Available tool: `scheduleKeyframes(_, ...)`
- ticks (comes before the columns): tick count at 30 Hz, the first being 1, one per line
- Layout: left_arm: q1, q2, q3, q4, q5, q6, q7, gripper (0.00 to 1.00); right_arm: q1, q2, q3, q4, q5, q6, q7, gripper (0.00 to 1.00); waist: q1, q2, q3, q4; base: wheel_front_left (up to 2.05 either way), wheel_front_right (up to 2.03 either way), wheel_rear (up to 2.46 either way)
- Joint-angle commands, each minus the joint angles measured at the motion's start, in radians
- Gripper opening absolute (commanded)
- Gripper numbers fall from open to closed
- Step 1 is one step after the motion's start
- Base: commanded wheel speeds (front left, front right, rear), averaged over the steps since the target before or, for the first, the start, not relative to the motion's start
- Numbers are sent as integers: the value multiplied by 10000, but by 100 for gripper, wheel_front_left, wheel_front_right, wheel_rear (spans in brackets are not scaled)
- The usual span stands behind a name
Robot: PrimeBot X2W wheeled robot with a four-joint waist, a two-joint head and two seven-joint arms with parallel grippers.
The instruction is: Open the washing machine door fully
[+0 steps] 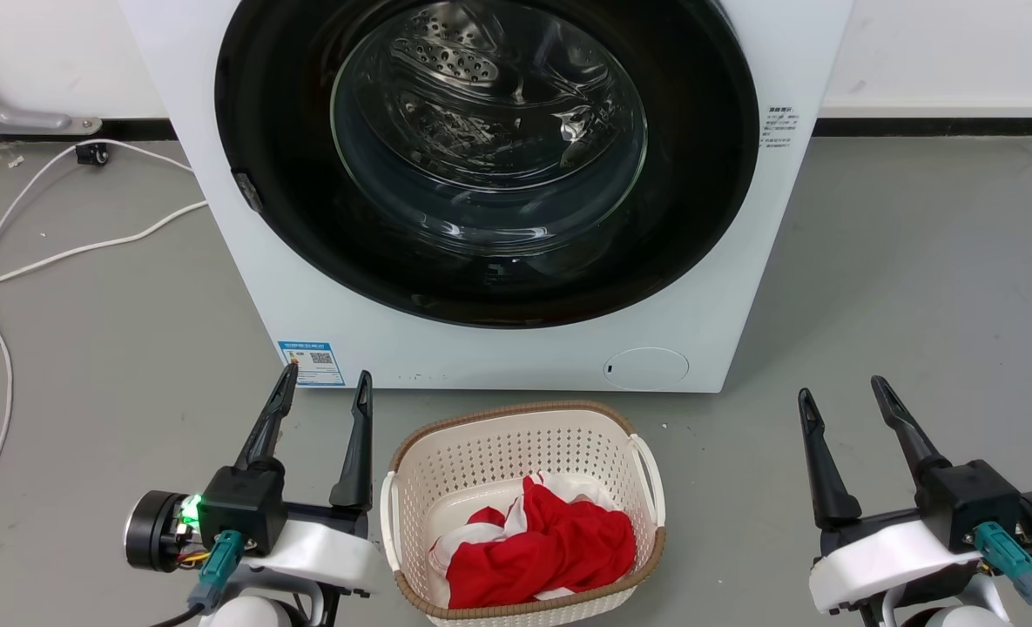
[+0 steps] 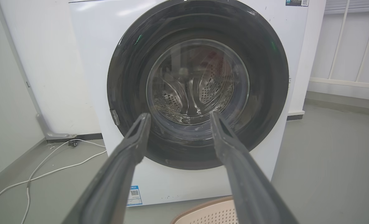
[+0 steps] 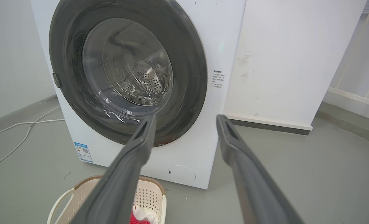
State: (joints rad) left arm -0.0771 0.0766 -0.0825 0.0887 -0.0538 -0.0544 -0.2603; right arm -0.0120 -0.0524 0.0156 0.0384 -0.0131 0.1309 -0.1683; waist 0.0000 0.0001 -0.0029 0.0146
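The washing machine door (image 1: 485, 157) is shut, with the left gripper (image 1: 327, 374) and right gripper (image 1: 842, 390) parked near either side of the basket (image 1: 516, 407), jaws wide and empty, probably to keep the swing path clear.

We see bare floor (image 1: 899, 305) ahead of our left claw (image 1: 326, 373) and right claw (image 1: 839, 387) up to the washing machine door (image 1: 698, 218), which seems shut flush. A laundry basket (image 1: 481, 453) stands between our claws, close before the door, and a white cable (image 1: 145, 232) crosses the floor at left.
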Motion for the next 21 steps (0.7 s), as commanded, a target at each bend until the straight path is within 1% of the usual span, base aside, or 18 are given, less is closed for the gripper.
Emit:
scheduleKeyframes(1,90,-44,46,-34,51,-32,-67,100,103,40,-6,-29,-80,-3,-59,100,0,-1,-7,2,0,0,0)
scheduleKeyframes(12,83,-102,158,77,-57,-146,-52,100,92,40,-49,58,158,-5,0,100,0,-1,-6,4,0,0,0)
scheduleKeyframes(13,84,-108,165,81,-54,-148,-50,100,95,40,-78,75,252,-5,13,79,0,-1,-6,3,0,0,0)
scheduleKeyframes(14,84,-117,168,82,-52,-159,-52,100,93,40,-92,87,294,-5,18,20,0,-1,-7,4,0,0,0)
scheduleKeyframes(15,85,-123,176,83,-47,-160,-52,100,87,40,-93,89,323,-5,16,0,0,-1,-5,4,0,0,0)
scheduleKeyframes(21,91,-153,222,102,-28,-193,-52,100,32,39,-178,84,1186,-5,-279,0,0,-1,-1,-6,0,0,0)
